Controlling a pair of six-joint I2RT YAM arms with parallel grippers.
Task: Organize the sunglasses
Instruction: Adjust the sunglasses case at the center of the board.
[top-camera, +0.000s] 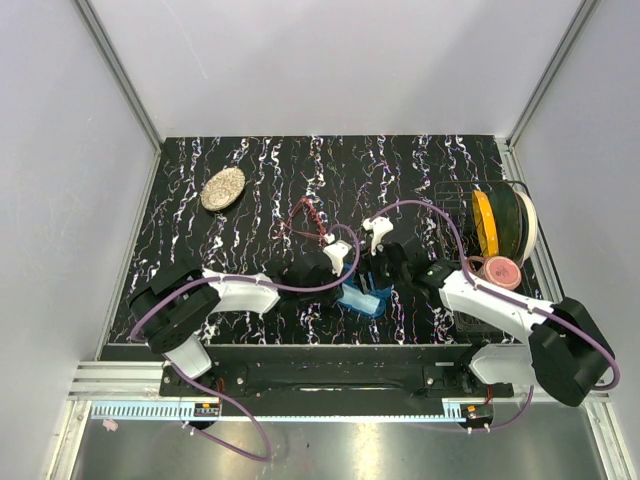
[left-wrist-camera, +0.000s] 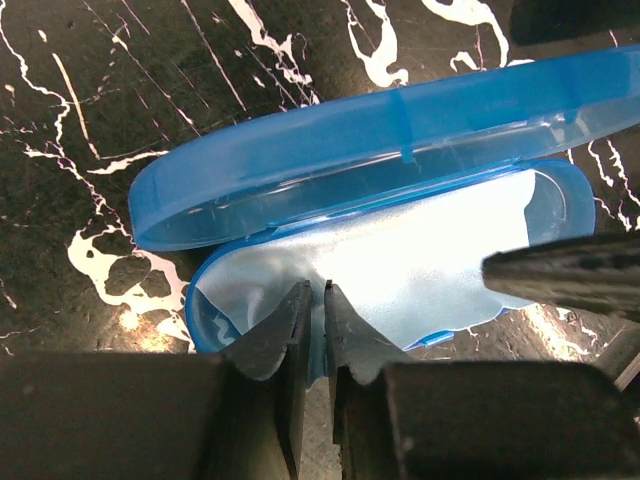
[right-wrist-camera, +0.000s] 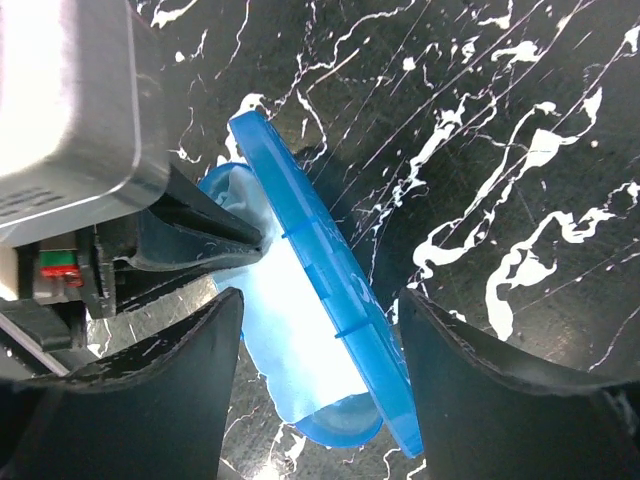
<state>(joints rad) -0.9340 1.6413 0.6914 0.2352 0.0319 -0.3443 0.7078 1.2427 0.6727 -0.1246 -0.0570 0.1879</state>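
Note:
The blue hard case (top-camera: 364, 299) lies open at the table's near middle, lid (left-wrist-camera: 380, 140) raised. A light blue cloth (left-wrist-camera: 420, 265) lies inside its tray. My left gripper (left-wrist-camera: 312, 290) is shut on the cloth's edge at the tray's near rim. My right gripper (right-wrist-camera: 318, 310) is open, its fingers either side of the lid (right-wrist-camera: 320, 280) and the cloth (right-wrist-camera: 285, 340). Both right fingers show in the left wrist view. The sunglasses (top-camera: 308, 222), thin red frame, lie on the table behind the case, apart from both grippers.
An oval speckled object (top-camera: 223, 188) lies at the back left. A yellow plate (top-camera: 497, 222) stands in a rack at the right, with a pink round object (top-camera: 502, 271) in front of it. The black marbled table (top-camera: 420, 170) has walls on three sides.

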